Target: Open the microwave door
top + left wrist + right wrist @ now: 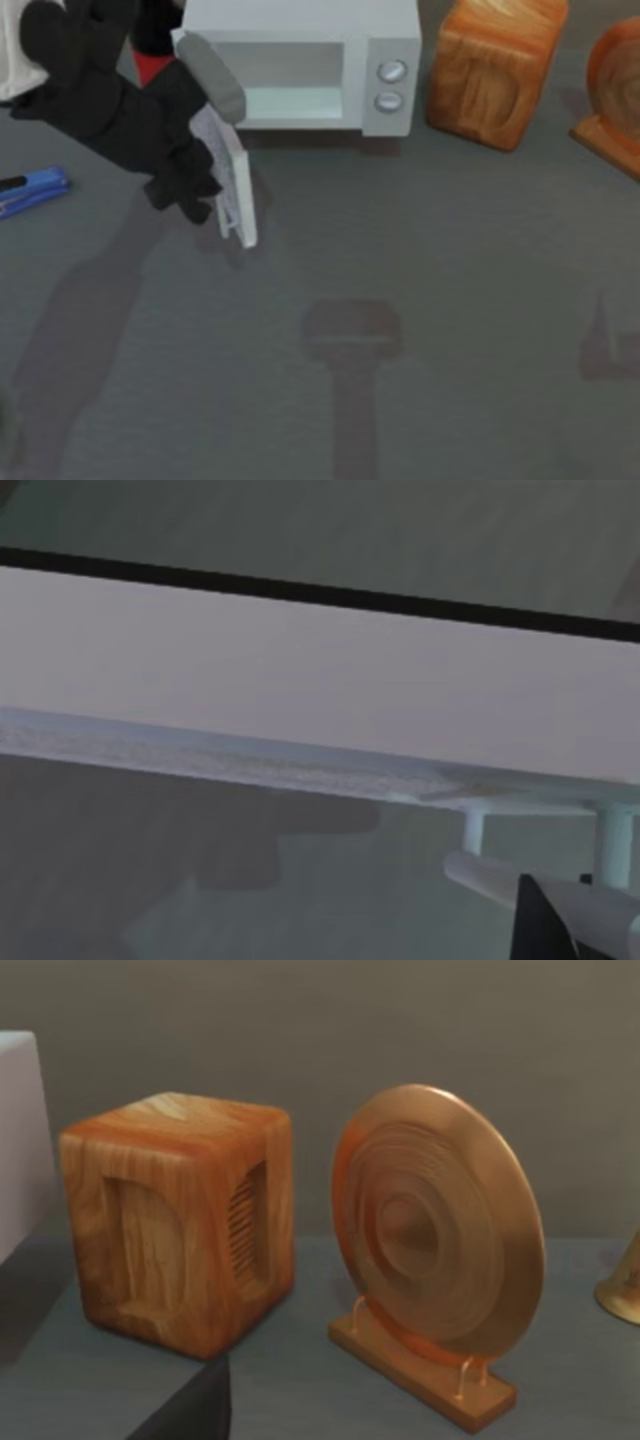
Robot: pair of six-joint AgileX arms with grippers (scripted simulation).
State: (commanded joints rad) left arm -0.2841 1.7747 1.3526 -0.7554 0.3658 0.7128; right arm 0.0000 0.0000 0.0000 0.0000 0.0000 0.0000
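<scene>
The microwave sits at the far edge of the surface, its cavity exposed because the microwave door is swung outward to about 90 degrees on its left hinge. The left hand sits at the door's free edge by the handle; whether it pinches that I cannot tell. The right hand is out of sight.

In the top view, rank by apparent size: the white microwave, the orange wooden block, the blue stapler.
1. White boxy microwave, partly cut off.
2. Orange wooden block.
3. Blue stapler, cut by the left edge, so its full size is unsure.

Left arm reaching from upper left; left pincer low.
</scene>
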